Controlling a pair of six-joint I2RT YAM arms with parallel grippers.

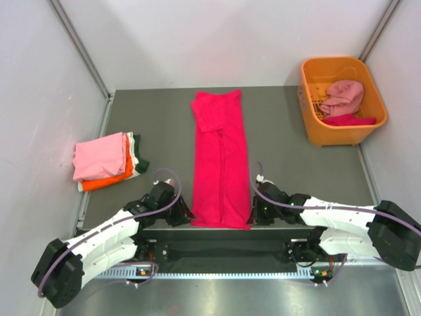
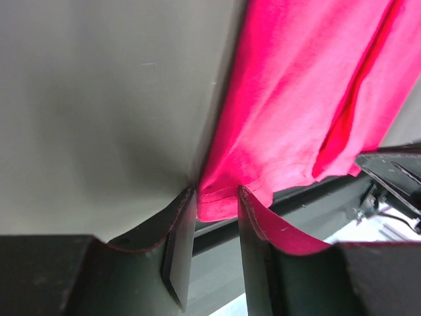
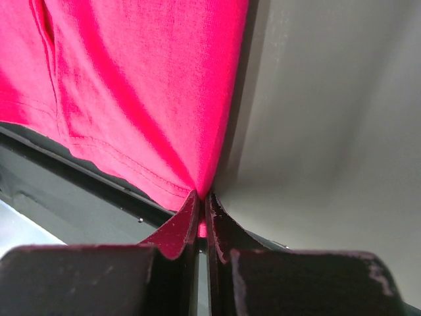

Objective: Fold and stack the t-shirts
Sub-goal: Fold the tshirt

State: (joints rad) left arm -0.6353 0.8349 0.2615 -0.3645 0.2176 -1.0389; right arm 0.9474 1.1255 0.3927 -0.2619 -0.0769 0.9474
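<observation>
Closest to me, the right hand (image 3: 202, 195) is squeezed tight on the near right corner of the crimson-pink t-shirt (image 1: 220, 164), with the hem pinched at the very tips of its fingers. Across from it, the left hand (image 2: 216, 193) stands partly apart. The near left hem corner sits in the gap, and I cannot tell whether the jaws press the cloth. The crimson-pink t-shirt lies as a long narrow strip down the middle of the grey surface (image 1: 164, 122), its sides folded in and its near edge at the front edge between both hands. Off to the left sits a stack of folded t-shirts (image 1: 105, 161): a light pink one (image 1: 99, 157) on top, an orange one (image 1: 105, 183) below it, and white and dark green edges showing at the right side. At the far right corner an orange basket (image 1: 339, 135) holds a dusty pink t-shirt (image 1: 343, 95) with some darker pink cloth (image 1: 348, 120) beneath it.
</observation>
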